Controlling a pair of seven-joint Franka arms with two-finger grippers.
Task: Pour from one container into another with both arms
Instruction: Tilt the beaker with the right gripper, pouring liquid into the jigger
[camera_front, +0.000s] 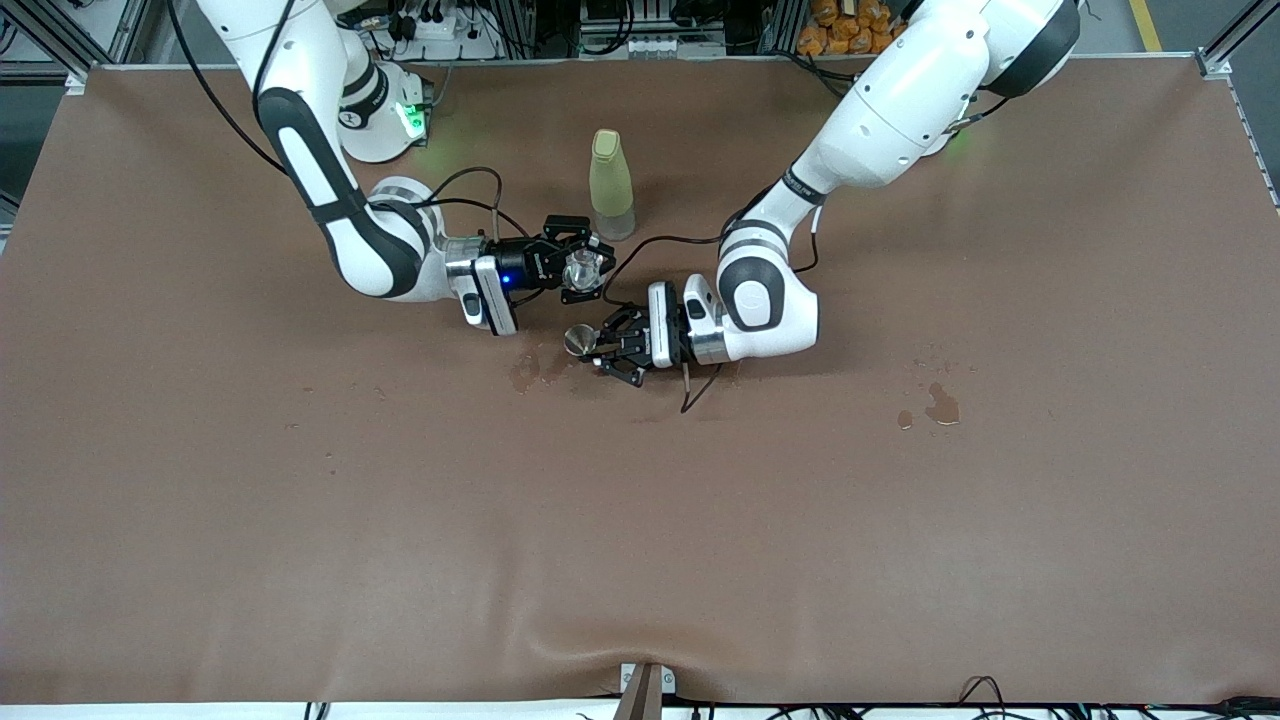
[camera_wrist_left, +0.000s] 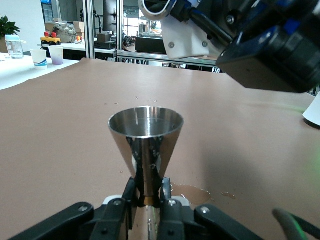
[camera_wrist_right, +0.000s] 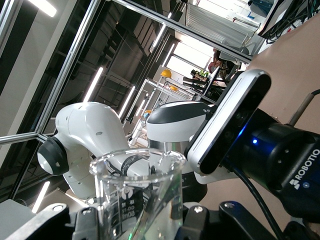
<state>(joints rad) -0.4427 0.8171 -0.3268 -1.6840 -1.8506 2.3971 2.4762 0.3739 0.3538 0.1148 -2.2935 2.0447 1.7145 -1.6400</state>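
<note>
Over the middle of the counter (camera_front: 300, 480), the silver jigger (camera_front: 578, 340) is standing upright, the left gripper (camera_front: 603, 347) pinching its waist in its jaws. Just beside and above it, the right gripper (camera_front: 588, 268) is clamping the tilted glass cup (camera_front: 583, 266) near a yellow-green bottle (camera_front: 611, 185).

"ROBOTIQ" in white on black wrist body (camera_wrist_right: 292, 160); faint graduation numerals on glass cup (camera_wrist_right: 135, 200), unreadable.

Silver jigger (camera_wrist_left: 145, 131), clear glass cup (camera_wrist_right: 137, 192) — yellow-green bottle (camera_front: 611, 183), brown table (camera_front: 640, 500).
</note>
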